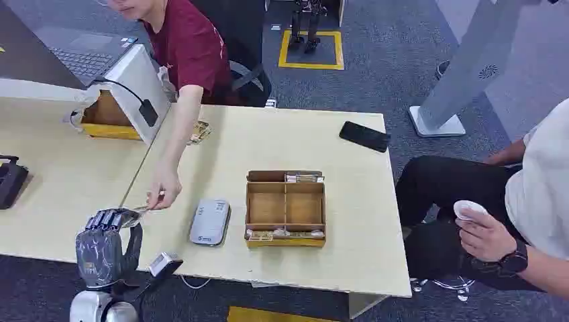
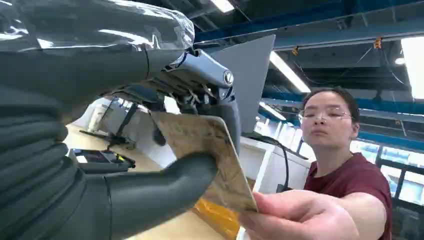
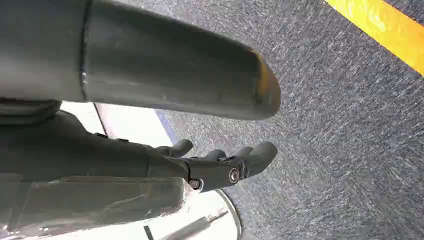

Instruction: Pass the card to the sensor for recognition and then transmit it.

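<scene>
My left hand [image 1: 107, 245] pinches the card [image 2: 210, 162] between thumb and fingers, just above the near table edge. A person's hand [image 1: 163, 189] holds the card's other end. Farther off sits the grey sensor [image 1: 209, 222]. My right hand [image 3: 220, 162] hangs empty over the carpet, fingers loose and apart.

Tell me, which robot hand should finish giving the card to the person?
Left. The left hand already pinches the card, which the person's hand is touching. The right hand hangs by the floor.
</scene>
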